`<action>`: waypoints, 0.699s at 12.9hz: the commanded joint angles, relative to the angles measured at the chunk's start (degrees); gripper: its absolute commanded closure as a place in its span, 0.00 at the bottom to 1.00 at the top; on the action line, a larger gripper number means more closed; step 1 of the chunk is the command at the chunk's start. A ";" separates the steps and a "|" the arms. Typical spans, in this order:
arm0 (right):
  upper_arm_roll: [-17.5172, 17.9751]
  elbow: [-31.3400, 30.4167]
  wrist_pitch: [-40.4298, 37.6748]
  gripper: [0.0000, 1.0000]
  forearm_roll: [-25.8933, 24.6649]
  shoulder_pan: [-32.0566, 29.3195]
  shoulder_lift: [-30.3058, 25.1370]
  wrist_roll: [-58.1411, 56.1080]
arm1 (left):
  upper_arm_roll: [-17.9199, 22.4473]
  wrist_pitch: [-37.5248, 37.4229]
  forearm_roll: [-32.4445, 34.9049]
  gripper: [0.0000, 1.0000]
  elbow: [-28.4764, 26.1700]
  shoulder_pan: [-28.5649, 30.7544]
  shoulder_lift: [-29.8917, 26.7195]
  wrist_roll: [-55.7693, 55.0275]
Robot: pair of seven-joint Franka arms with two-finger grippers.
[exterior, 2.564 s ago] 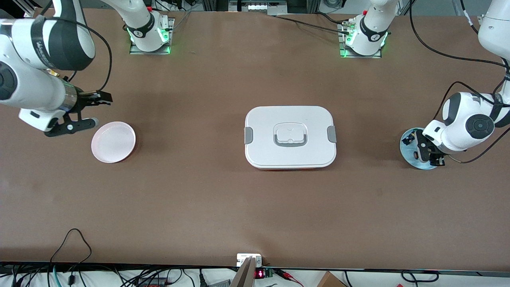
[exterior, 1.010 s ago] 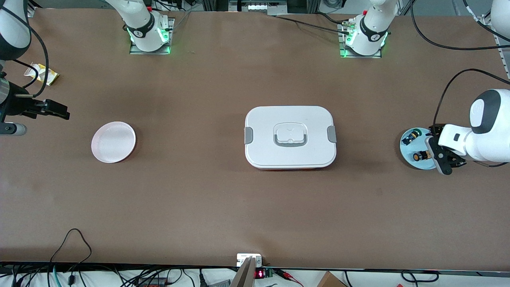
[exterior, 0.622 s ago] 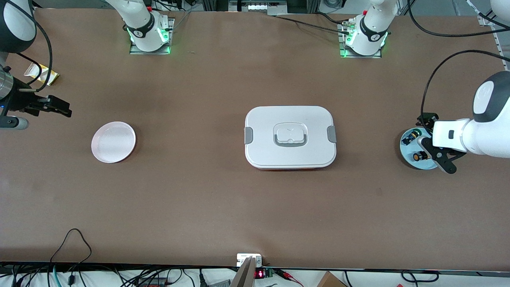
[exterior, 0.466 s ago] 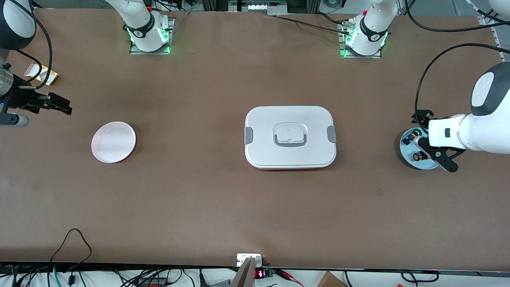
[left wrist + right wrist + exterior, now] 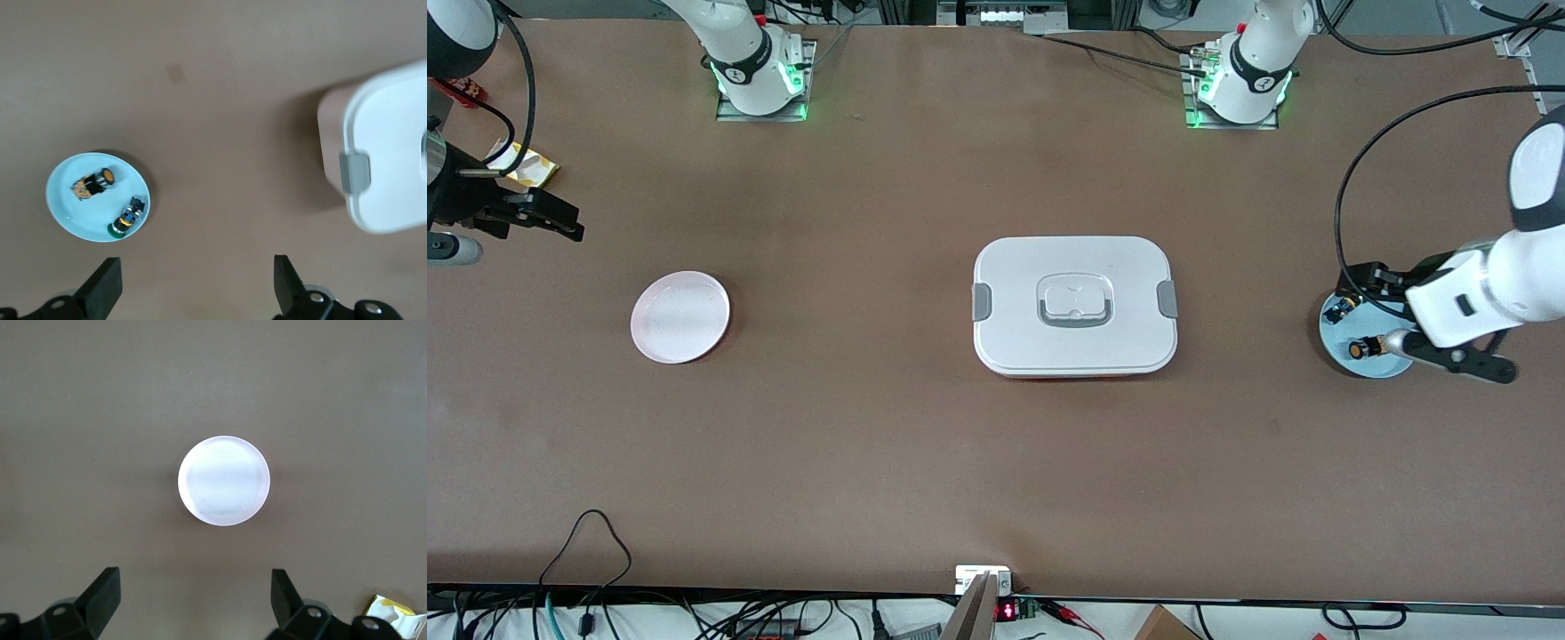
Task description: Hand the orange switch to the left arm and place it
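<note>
Orange switch (image 5: pixel 1358 349): lies on our blue plate (image 5: pixel 1343 360) at the left arm's end of the bench, beside the green-capped switch (image 5: pixel 126 220).
Left tool (image 5: pixel 193 293): released, fingers wide, hanging over the plate's edge.
Right tool (image 5: pixel 193 610): released, waiting above the pink plate (image 5: pixel 680 317).
Box (image 5: pixel 1074 305): mid-bench, between both plates.
Our advice: leave the orange switch on the blue plate and draw the open left tool up and away.
</note>
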 commanded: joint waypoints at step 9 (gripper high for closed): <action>0.11 2.17 -1.43 0.00 0.53 -0.08 0.20 0.21 | 15.87 15.77 -2.56 0.00 -28.31 -14.84 -23.21 -6.33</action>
